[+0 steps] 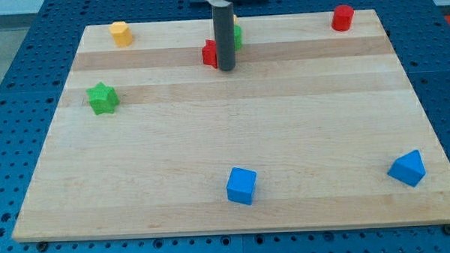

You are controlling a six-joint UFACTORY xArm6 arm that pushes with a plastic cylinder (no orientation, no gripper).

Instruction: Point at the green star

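The green star point(102, 98) lies near the left edge of the wooden board point(234, 186). My tip point(226, 67) is the lower end of a dark rod standing near the view's top centre, well to the right of the star and a little above it. The tip stands right beside a red block point(209, 53), which the rod partly hides. A green block point(237, 37) shows just behind the rod, mostly hidden.
A yellow block point(120, 32) sits at the top left. A red cylinder point(343, 17) sits at the top right. A blue cube point(241, 185) lies at the bottom centre and a blue wedge-like block point(407, 168) at the bottom right.
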